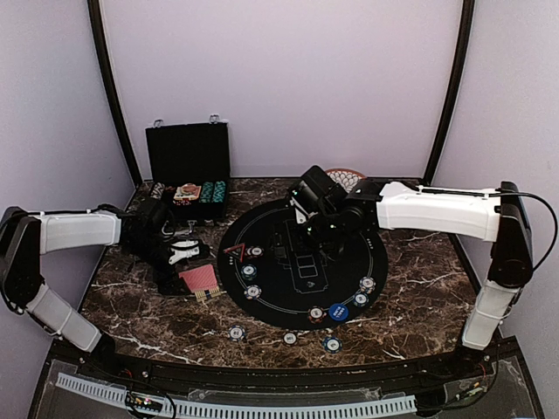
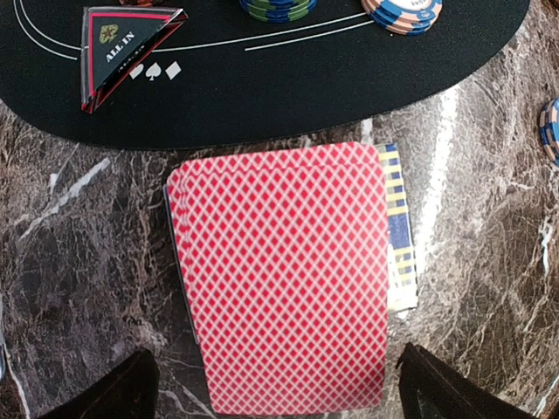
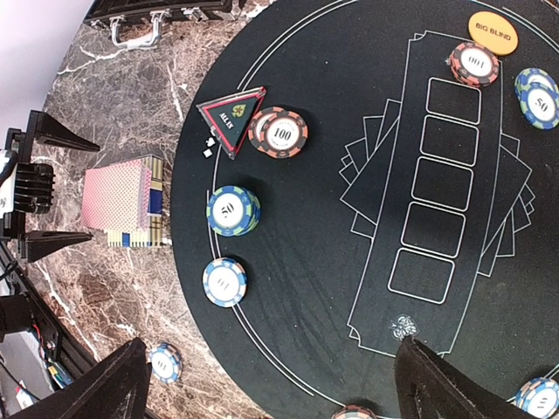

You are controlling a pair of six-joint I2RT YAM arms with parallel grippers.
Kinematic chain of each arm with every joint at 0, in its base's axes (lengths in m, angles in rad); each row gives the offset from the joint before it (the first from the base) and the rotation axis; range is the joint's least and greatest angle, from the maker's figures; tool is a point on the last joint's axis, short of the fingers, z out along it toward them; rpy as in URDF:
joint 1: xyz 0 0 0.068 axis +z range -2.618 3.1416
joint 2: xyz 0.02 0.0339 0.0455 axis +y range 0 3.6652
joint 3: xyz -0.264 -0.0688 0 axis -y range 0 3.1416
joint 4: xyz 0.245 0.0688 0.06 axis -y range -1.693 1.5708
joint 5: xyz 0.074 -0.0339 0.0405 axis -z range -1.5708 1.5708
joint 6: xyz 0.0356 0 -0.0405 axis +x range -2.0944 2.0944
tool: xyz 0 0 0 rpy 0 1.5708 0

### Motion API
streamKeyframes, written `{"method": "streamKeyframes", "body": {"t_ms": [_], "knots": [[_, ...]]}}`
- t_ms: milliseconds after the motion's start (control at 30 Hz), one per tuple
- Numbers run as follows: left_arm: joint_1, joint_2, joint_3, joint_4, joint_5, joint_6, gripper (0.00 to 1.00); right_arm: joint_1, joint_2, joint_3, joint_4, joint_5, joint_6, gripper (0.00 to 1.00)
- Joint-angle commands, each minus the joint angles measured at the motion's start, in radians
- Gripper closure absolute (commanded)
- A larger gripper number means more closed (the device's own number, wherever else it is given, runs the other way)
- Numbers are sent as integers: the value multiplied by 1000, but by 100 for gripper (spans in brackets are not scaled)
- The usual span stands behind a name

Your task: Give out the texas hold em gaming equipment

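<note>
Hovering low over the deck of red-backed cards (image 2: 279,279), the left fingers (image 2: 122,393) are spread wide, one on either side of the deck's near end and clear of it. The deck lies slightly fanned on the marble worktop (image 2: 79,262), just beside the edge of the round black felt mat (image 2: 349,96). A yellow-and-blue patterned card (image 2: 400,236) pokes out from under one side.

The right fingers (image 3: 105,388) are also spread wide, hanging empty above the middle of the mat. On the mat's rim nearest the deck sits the triangular all-in marker (image 3: 232,118), with a red chip stack (image 3: 281,133) against it. Two blue-and-white chip stacks (image 3: 232,210) follow along the rim. An orange big-blind button (image 3: 493,33) and a blue button (image 1: 339,311) sit farther round. Three loose chips (image 1: 289,338) lie on the worktop off the mat's near edge.

The open black case (image 1: 188,166) stands at the back left behind the left arm. The right arm partly hides the patterned plate (image 1: 345,177).
</note>
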Motion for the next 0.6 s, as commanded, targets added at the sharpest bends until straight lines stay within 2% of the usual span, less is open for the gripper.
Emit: {"method": "streamKeyframes", "body": {"t_ms": [0,567], "knots": [[-10,11,-13,10,-5,-7,1,12,2,29,-5,15,0,1],[-19,41,-29,71,-18,-25,1,12,-4,19,-12,18,3,2]]}}
